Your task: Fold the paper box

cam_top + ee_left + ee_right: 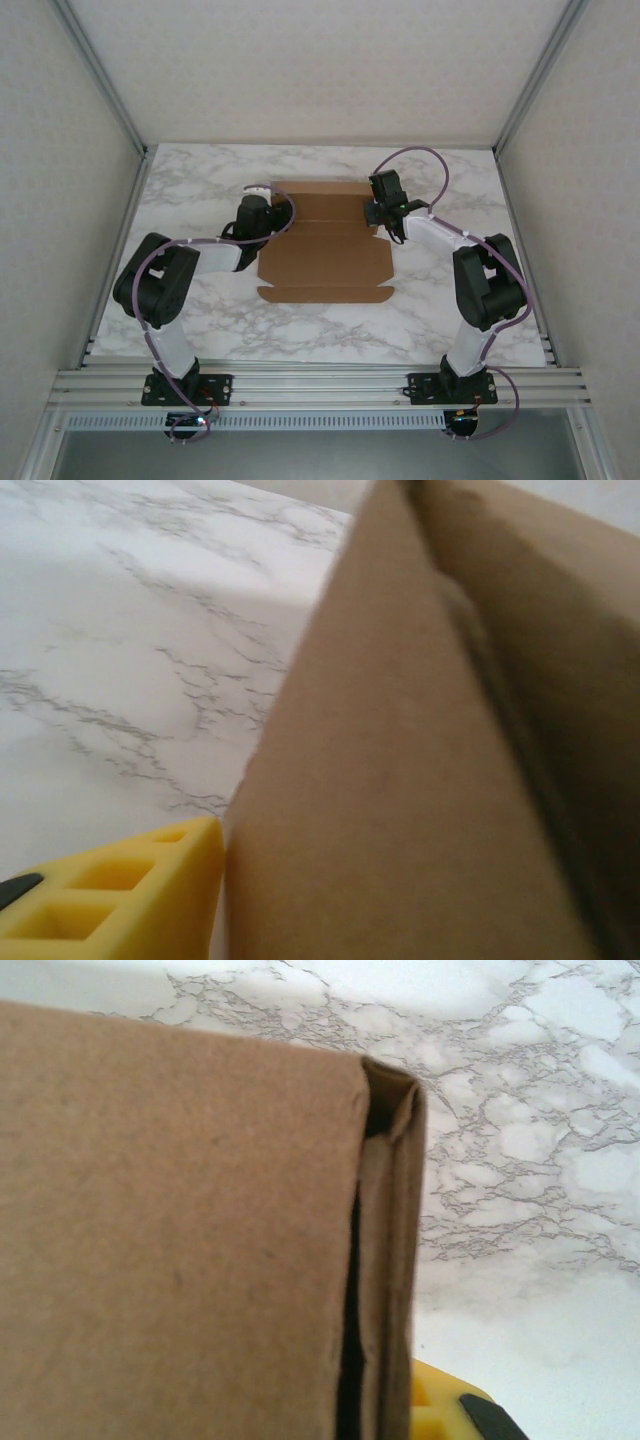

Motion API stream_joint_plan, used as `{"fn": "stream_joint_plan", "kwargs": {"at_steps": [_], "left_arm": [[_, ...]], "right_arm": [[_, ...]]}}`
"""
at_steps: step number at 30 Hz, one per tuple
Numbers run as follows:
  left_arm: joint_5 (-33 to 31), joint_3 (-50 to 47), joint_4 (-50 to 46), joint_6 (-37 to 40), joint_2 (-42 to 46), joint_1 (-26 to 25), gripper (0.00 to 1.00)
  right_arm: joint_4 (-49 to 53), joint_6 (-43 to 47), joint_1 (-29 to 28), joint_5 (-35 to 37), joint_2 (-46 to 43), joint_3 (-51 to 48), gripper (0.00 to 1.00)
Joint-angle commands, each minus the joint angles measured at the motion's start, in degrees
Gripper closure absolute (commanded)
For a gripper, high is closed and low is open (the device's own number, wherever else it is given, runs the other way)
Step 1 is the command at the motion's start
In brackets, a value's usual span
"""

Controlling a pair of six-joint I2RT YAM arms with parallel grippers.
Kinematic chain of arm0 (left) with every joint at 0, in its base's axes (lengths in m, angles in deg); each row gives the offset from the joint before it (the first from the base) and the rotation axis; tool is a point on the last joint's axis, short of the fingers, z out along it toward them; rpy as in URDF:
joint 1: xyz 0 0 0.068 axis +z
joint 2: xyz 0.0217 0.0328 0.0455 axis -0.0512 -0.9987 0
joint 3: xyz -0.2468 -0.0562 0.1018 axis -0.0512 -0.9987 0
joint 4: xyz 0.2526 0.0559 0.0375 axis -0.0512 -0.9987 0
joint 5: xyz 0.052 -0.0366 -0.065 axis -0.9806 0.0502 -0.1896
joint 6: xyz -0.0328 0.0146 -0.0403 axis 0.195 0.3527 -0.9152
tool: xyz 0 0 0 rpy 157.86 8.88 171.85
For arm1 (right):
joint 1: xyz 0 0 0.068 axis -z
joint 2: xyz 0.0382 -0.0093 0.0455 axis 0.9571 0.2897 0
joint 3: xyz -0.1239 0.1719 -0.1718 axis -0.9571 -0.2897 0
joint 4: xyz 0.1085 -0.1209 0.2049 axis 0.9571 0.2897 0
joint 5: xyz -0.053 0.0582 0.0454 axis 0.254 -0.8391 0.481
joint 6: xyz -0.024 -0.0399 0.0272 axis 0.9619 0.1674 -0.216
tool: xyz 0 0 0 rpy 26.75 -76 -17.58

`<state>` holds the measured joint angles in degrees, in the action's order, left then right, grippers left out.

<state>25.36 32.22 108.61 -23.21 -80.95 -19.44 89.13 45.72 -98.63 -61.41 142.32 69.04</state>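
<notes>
The paper box (325,255) is brown cardboard lying mid-table, its back part folded up and a flat flap toward the near edge. My left gripper (262,215) is at the box's back left side. In the left wrist view one yellow finger (130,890) stands a sliver off a raised cardboard wall (430,760); the other finger is hidden behind it. My right gripper (385,212) is at the back right corner. In the right wrist view its yellow finger (440,1410) presses against the folded double side wall (390,1260), shut on it.
The marble table (200,190) is ringed by aluminium frame rails (320,385) at the near edge and white walls on three sides. Bare tabletop lies left, right and in front of the box.
</notes>
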Motion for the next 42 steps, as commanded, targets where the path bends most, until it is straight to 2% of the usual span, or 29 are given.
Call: {"fn": "stream_joint_plan", "kwargs": {"at_steps": [1, 5, 16, 26, 33, 37, 39, 42], "left_arm": [[9.9, 1.2, 2.1, 4.2, 0.7, 0.3, 0.46], [15.0, 1.0, 1.5, 8.4, 1.5, 0.3, 0.45], [17.9, -2.2, 0.1, 14.5, 6.2, 2.0, 0.43], [21.8, 2.9, -8.0, 22.5, 1.3, 3.0, 0.48], [19.4, 5.9, -7.8, 19.2, -1.8, 2.9, 0.53], [15.6, 7.6, -7.8, 17.5, -3.4, 2.1, 0.65], [12.0, 8.0, -7.8, 16.9, -3.9, 1.4, 0.72], [6.8, 8.3, -8.0, 15.8, -4.8, 0.5, 0.78]], "right_arm": [[1.8, -0.7, 0.3, -1.8, -1.3, -0.9, 1.00], [2.0, -0.4, 0.4, -1.8, -1.5, -0.9, 1.00], [2.4, 0.1, 0.4, -2.0, -1.3, -0.3, 1.00], [2.9, 0.4, 0.5, -2.6, -1.3, 0.0, 1.00], [2.9, 0.1, 0.4, -4.0, -1.1, 0.1, 1.00], [2.9, -0.1, 0.0, -4.3, -1.3, 0.0, 1.00], [2.9, -0.1, -0.2, -4.2, -1.6, 0.0, 1.00], [2.9, -0.4, -0.7, -4.3, -2.0, 0.1, 1.00]]}}
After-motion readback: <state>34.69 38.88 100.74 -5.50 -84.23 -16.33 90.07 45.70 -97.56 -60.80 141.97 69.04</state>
